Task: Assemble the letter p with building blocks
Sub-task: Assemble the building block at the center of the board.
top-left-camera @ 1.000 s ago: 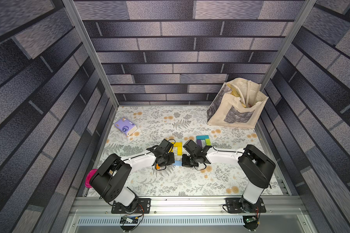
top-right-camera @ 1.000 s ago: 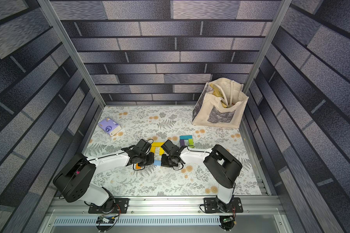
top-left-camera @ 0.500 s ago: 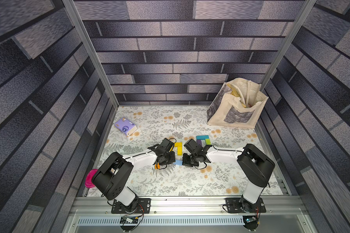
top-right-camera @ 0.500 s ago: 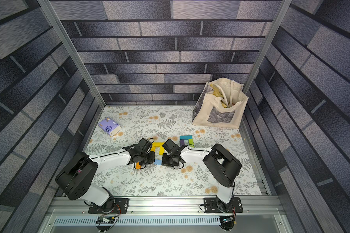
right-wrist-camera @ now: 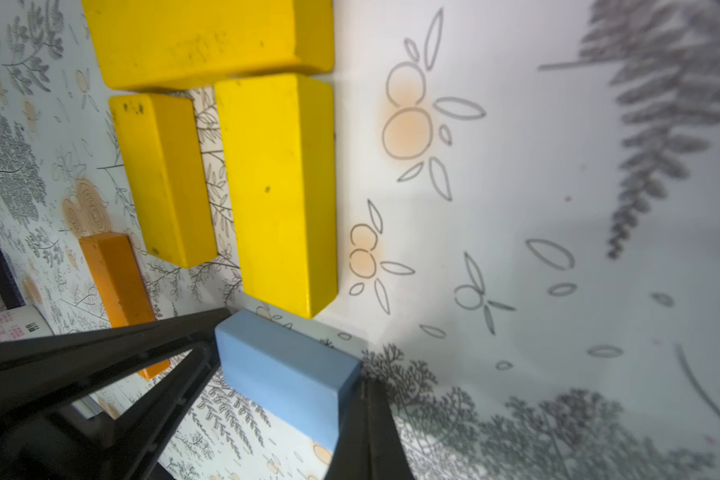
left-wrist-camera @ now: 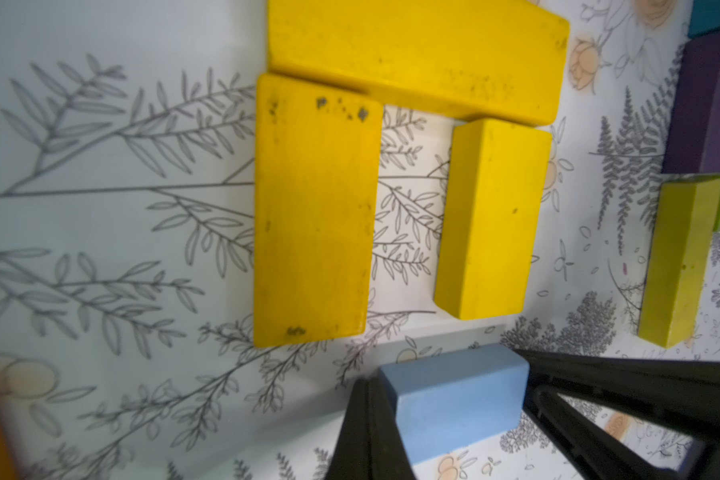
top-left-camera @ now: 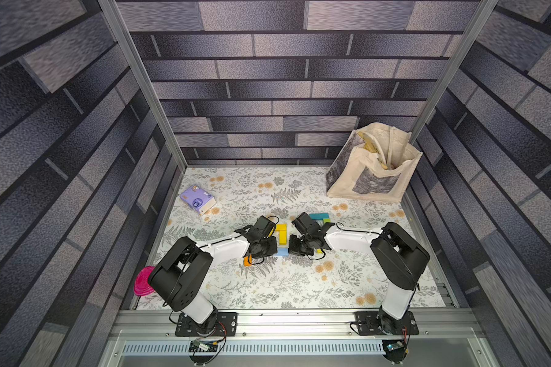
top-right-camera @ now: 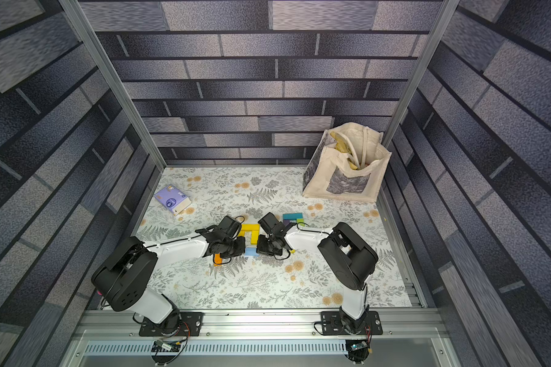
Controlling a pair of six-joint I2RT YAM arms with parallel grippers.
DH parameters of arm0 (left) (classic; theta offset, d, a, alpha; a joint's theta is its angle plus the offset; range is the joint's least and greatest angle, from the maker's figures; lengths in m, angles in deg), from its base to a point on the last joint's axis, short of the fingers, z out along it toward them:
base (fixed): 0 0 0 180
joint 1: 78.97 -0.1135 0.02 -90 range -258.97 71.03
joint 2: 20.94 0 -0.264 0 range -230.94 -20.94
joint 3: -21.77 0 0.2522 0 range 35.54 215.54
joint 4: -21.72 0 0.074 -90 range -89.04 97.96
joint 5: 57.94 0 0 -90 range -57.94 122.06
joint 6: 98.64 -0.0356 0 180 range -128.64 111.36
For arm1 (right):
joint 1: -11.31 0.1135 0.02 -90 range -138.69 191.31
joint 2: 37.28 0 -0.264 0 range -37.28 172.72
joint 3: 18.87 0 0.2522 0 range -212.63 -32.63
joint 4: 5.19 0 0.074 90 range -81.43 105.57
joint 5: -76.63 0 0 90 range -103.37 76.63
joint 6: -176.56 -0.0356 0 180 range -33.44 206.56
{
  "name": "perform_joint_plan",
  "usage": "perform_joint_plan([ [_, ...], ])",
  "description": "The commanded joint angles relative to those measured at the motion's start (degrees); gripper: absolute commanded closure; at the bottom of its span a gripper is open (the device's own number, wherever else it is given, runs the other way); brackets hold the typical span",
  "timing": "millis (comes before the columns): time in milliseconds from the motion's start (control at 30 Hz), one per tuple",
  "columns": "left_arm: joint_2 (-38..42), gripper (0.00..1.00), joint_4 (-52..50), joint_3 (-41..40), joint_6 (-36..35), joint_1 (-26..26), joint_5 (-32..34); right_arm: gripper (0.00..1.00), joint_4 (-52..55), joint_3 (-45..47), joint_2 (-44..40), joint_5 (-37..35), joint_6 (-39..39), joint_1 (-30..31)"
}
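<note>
Three yellow building blocks [left-wrist-camera: 312, 208] form an arch in the middle of the mat [top-left-camera: 280, 233]. A light blue block [left-wrist-camera: 454, 399] lies just in front of the arch's open end, in both top views [top-left-camera: 281, 252] [top-right-camera: 251, 252]. My left gripper [left-wrist-camera: 368, 386] is shut, its tip against one end of the blue block. My right gripper [right-wrist-camera: 366, 386] is shut too and presses the opposite end [right-wrist-camera: 283, 374]. An orange block [right-wrist-camera: 117, 282] lies beside the left gripper. Teal [top-left-camera: 318, 216], purple [left-wrist-camera: 707, 104] and lime green [left-wrist-camera: 682, 257] blocks sit behind the right gripper.
A cream tote bag [top-left-camera: 372, 168] stands at the back right corner. A purple tissue packet [top-left-camera: 198, 198] lies at the back left. A pink lid [top-left-camera: 142, 281] sits at the mat's left edge beside the left arm's base.
The left arm has shifted slightly; both shut grippers stay at the ends of the light blue block, which has edged a little toward the yellow blocks.
</note>
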Motion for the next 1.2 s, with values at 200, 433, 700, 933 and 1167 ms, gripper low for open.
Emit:
perform_joint_plan([
  [200, -2.04, 1.00, -2.59, 0.42, -0.37, -0.72, -1.97, 0.98, -2.16, -0.76, 3.98, 0.90, 0.58, 0.32],
  [433, -2.93, 1.00, -1.71, 0.42, -0.27, -0.77, -2.41, 0.98, -2.27, -0.57, 4.30, 0.71, 0.61, 0.15],
  [700, -3.69, 1.00, -1.70, 0.72, -0.23, -0.82, -2.67, 0.98, -2.01, -1.48, 5.17, 0.82, 0.87, -0.13],
  [933, -4.34, 1.00, -1.46, 1.05, -0.10, -0.94, -2.94, 0.98, -1.86, -1.78, 5.52, 0.81, 1.00, -0.53],
  [1167, -5.30, 1.00, -1.61, 1.74, -0.23, -1.21, -3.29, 0.98, -1.99, -1.79, 6.05, 1.20, 1.02, -0.66],
])
